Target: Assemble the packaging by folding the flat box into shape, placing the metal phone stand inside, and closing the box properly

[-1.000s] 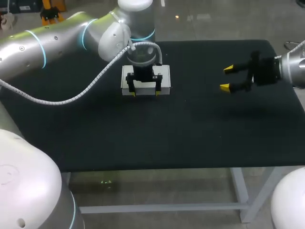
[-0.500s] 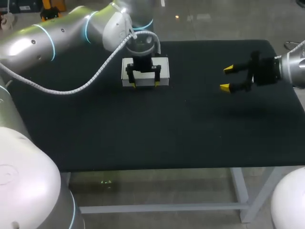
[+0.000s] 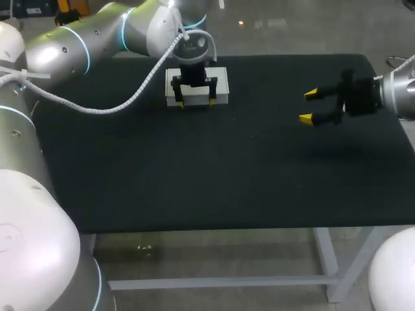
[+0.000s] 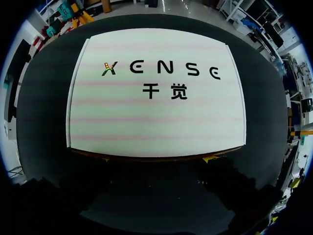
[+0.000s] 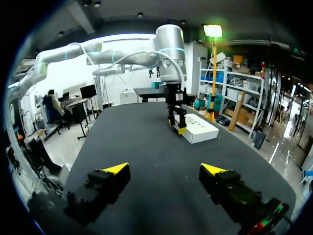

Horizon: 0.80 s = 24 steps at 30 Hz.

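The white box (image 3: 220,83) lies on the worktop's (image 3: 227,181) far side. The left gripper (image 3: 196,102) is spread open against its near edge, and the right gripper (image 3: 308,106) is open, well apart. The box is probably light cardboard that slides and dents easily, so hold it by opposite side walls.

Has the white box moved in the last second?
Yes. The white box slid toward the far edge of the table, with the left gripper at its near side.

Work table (image 3: 259,188): a flat top covered in matte black, spanning most of the head view. Beneath its near edge, pale grey legs (image 3: 327,262) and a horizontal crossbar (image 3: 220,282) form the supporting frame.
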{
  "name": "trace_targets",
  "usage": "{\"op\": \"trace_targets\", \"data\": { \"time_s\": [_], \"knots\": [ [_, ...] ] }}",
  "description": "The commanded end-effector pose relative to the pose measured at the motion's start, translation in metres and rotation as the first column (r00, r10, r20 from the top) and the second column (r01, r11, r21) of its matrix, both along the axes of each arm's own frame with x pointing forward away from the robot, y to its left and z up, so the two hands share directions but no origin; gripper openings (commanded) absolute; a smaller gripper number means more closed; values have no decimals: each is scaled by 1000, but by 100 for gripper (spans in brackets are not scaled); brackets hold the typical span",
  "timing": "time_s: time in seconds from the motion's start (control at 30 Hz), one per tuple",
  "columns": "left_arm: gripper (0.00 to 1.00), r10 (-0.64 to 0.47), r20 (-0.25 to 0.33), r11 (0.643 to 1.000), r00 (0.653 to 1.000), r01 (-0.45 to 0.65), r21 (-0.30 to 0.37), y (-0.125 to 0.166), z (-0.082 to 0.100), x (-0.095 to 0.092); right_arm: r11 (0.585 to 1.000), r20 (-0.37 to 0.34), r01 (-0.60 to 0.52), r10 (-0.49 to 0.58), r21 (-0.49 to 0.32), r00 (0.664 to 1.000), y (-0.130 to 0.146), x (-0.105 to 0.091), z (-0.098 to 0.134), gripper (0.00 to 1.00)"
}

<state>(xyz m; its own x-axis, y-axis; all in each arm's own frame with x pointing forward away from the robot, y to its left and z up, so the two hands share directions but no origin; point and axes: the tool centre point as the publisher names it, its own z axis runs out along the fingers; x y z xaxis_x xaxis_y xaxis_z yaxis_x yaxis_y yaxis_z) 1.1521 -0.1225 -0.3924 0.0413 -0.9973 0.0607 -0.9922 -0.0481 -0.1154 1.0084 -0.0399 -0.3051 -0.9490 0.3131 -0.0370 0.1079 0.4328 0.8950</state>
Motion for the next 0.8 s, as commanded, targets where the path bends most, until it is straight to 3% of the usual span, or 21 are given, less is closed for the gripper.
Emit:
{"op": "trace_targets", "data": {
  "time_s": [0.03, 0.27, 0.47, 0.63, 0.8],
  "knots": [
    [100, -1, -76, 1000, 997, 2, 12, -6, -2, 16, 1000, 1, -1, 1, 2, 1000, 0, 0, 0, 100],
    [100, -2, -67, 1000, 998, 2, 8, -3, 3, 14, 1000, 1, -1, 1, 2, 1000, 0, 0, 0, 100],
    [100, -27, -1, 999, 1000, 27, -31, 5, 17, -9, 1000, 1, -1, 1, 2, 1000, 0, 0, 0, 100],
    [100, -80, 115, 991, 990, 91, -97, 14, 39, -32, 1000, 1, -1, 1, 2, 1000, 0, 0, 0, 100],
    [100, -146, 246, 966, 958, 192, -171, 23, 57, -58, 1000, 1, -1, 1, 2, 1000, 0, 0, 0, 100]
  ]
}}
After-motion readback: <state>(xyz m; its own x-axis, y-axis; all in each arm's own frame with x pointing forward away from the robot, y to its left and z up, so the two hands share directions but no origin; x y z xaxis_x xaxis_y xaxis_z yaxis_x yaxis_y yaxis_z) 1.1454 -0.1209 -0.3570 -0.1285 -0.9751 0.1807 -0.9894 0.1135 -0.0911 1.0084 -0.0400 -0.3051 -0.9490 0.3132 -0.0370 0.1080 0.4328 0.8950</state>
